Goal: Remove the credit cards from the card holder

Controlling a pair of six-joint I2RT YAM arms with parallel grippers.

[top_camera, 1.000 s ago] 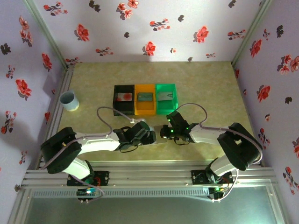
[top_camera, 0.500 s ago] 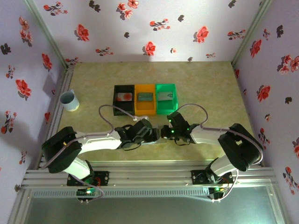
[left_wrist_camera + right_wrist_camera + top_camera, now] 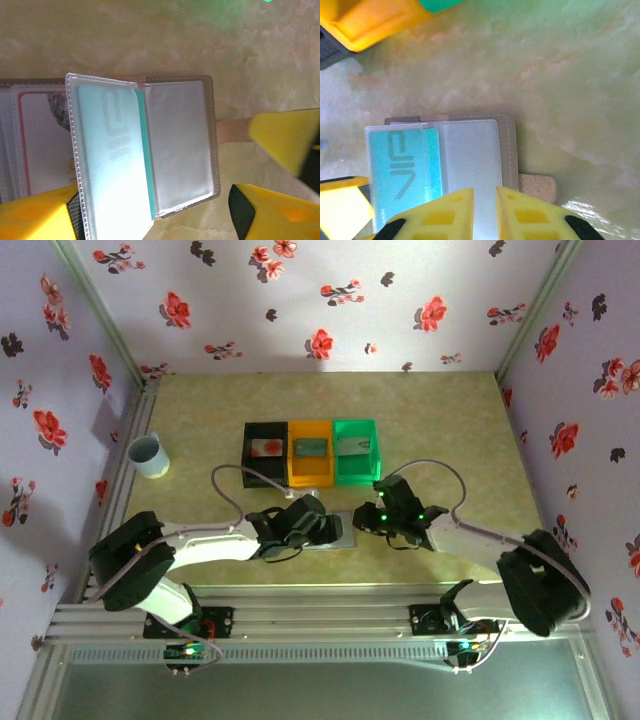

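**As the card holder (image 3: 340, 532) lies open, its teal card (image 3: 112, 150) sits nearest our left gripper (image 3: 155, 212)**

Since the holder lies spread flat on the table (image 3: 450, 430) between both arms, we read the teal card's long axis as running straight away from the left gripper. That gripper stands wide apart and empty, straddling the holder's near edge. The right gripper (image 3: 485, 200) is parted by a narrow gap, grips nothing, and hovers over the empty sleeve beside the card.
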